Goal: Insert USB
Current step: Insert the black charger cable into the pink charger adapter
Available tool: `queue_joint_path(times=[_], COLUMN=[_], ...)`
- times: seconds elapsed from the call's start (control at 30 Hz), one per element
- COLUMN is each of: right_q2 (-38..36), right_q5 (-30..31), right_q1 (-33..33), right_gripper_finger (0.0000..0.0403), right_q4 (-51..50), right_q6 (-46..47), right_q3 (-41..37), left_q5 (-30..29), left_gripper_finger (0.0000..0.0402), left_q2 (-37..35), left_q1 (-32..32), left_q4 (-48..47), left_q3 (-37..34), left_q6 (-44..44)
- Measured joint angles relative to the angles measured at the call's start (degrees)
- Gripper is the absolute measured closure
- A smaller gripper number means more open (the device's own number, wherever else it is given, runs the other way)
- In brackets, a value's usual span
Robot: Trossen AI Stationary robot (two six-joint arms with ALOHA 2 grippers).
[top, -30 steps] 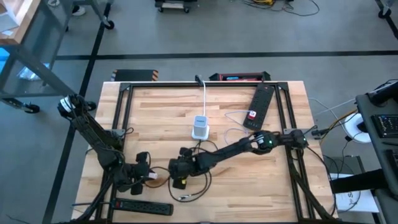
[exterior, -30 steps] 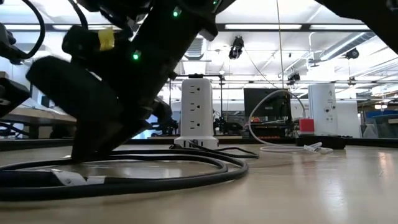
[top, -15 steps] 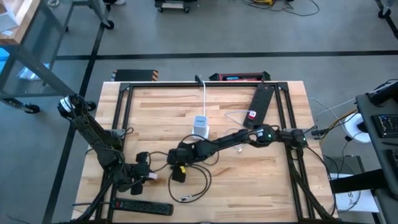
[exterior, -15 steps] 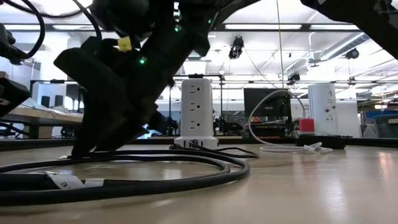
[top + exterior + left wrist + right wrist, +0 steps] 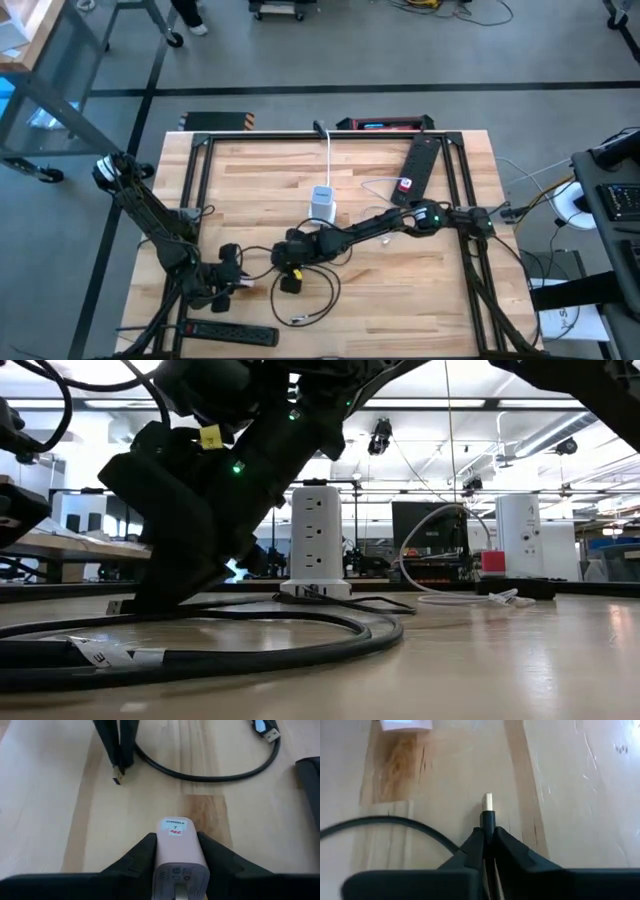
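Since a second ago the right gripper [image 5: 290, 283] has lowered a little to the table and has pinched shut on the USB plug [image 5: 488, 813], whose metal tip sticks out past its fingers just above the wood; the black cable [image 5: 250, 645] trails behind in a loop. Nearer the near-left corner, the left gripper [image 5: 240, 282] has not shifted and stays clamped on the pink charger [image 5: 176, 851], holding it low over the table. So the plug is grasped and the mating step is in hand. Next, I judge, the plug must be lined up squarely with the charger's port and pushed in. Farther back stands the white outlet tower [image 5: 322, 204].
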Motion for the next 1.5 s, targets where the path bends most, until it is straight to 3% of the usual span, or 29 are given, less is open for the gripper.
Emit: queue_joint_path(times=[0.1, 0.4, 0.57, 0.83, 1.03, 1.2, 1.37, 1.5], right_q2=[0.0, -0.7, -4.7, -9.7, -10.9, -12.7, -13.6, -13.8], right_q5=[5.7, 34.1, 42.7, 45.0, 42.2, 39.3, 39.3, 39.3], right_q1=[1.1, 10.2, 15.8, 19.6, 21.4, 23.5, 24.0, 23.8], right_gripper_finger=[0.039, 0.0398, 0.0399, 0.0399, 0.04, 0.04, 0.04, 0.04], right_q4=[-0.5, -2.6, -0.5, 3.7, 8.2, 16.6, 16.9, 16.2], right_q6=[-4.2, -27.5, -30.8, -31.1, -30.2, -34.9, -35.4, -33.8], right_q3=[0.3, 4.9, 6.2, 6.4, 6.5, 6.7, 6.8, 6.8], left_q5=[-0.6, -4.0, -5.8, -10.0, -10.3, -12.6, -13.7, -10.0], left_gripper_finger=[0.0299, 0.0297, 0.03, 0.03, 0.0299, 0.03, 0.03, 0.03], left_q2=[0.0, 0.0, 0.0, 0.0, -2.0, -6.4, -13.0, -19.5], left_q1=[0.0, 0.0, 0.0, 0.0, 0.0, 0.0, 0.0, 0.0], left_q4=[0.0, 1.2, 1.2, 2.8, 8.1, 11.6, 11.6, 14.6], left_q3=[0.0, -0.1, -0.2, -0.2, -0.1, -0.1, -0.1, -0.1], left_q6=[0.0, 1.2, 3.4, 5.0, 10.7, 19.2, 23.9, 30.9])
